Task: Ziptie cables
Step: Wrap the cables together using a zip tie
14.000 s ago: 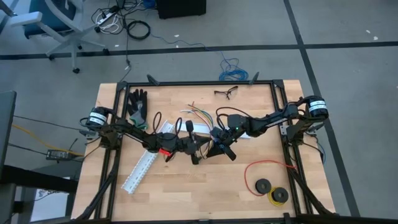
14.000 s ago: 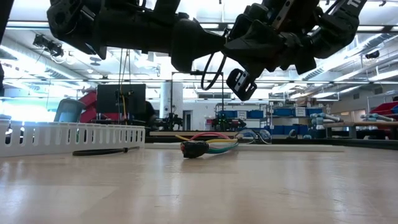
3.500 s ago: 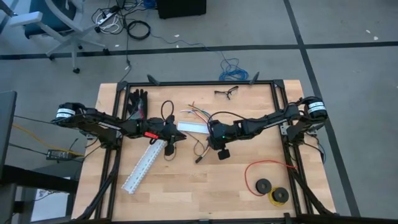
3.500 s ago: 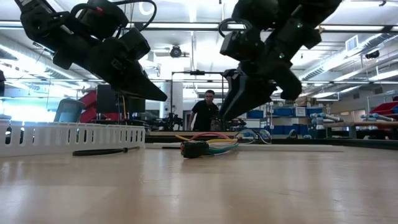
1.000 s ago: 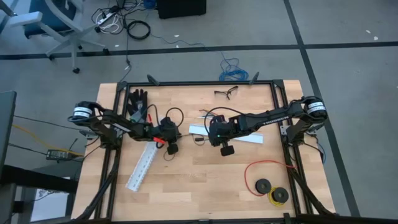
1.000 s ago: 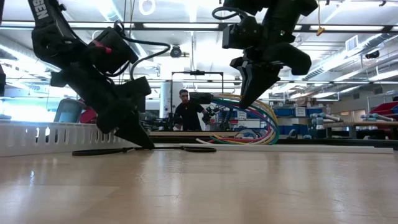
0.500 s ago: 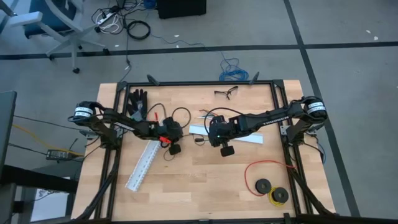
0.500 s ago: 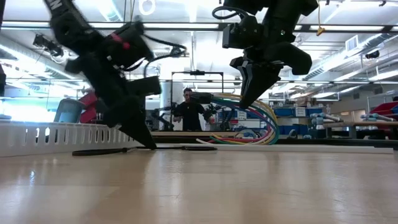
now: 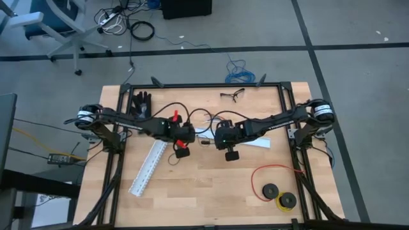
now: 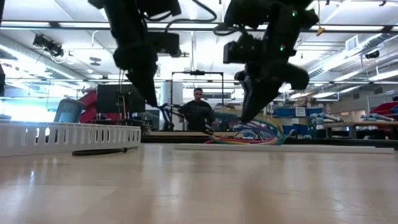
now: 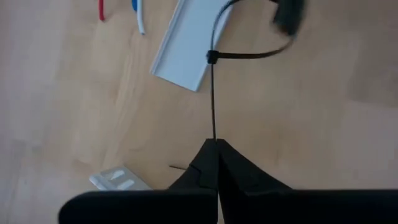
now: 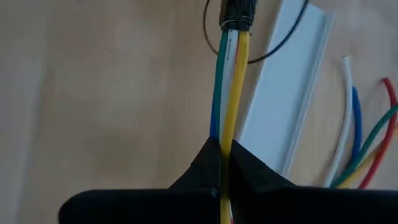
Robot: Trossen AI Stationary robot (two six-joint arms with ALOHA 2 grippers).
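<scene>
The right end effector (image 12: pixel 221 152) is clamped on the cables (image 12: pixel 229 87), held up over the middle of the table (image 9: pixel 211 185). At its 9 o'clock, the left end effector (image 11: pixel 216 149) is clamped on a thin black zip tie (image 11: pixel 212 99) that loops around the cables.

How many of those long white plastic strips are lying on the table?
2. One slotted channel lies slanted on the table's left half, below the left arm. The other white channel lies near the middle, partly covered by the right arm. Parts may be hidden.
</scene>
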